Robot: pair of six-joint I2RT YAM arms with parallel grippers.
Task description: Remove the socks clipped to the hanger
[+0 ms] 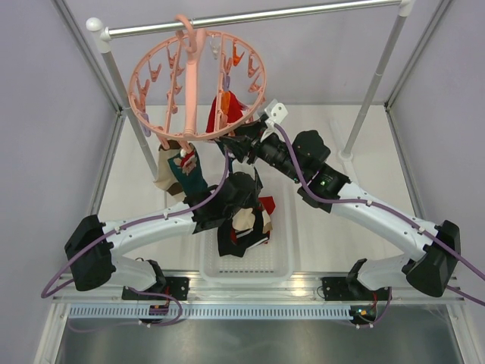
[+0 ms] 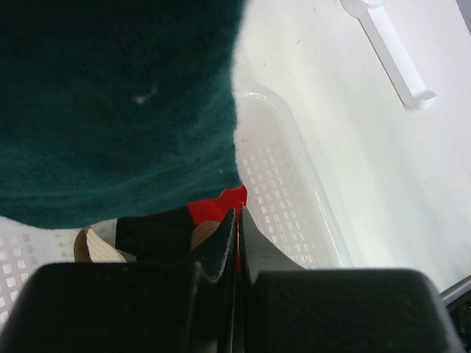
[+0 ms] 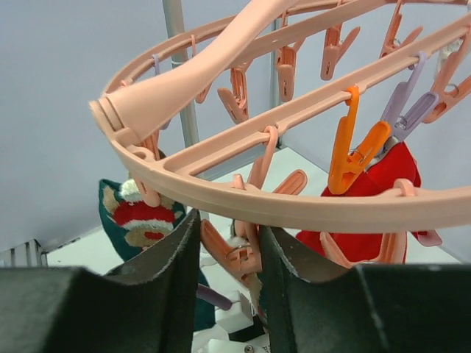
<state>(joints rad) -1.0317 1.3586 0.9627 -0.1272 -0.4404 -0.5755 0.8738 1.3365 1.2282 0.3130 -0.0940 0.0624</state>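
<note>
the right gripper (image 3: 228,222) sits under the rim of the salmon hanger (image 3: 294,209), its jaws spread either side of one dangling clip (image 3: 234,259); i cannot tell whether the pads touch it. a red sock (image 3: 372,195) hangs clipped just to one side, a teal patterned sock (image 3: 140,220) to the other. best to squeeze the clip's wings squarely, clear of the ring. the left gripper (image 2: 237,232) is pressed together, empty, over the white basket (image 2: 294,184).
</note>
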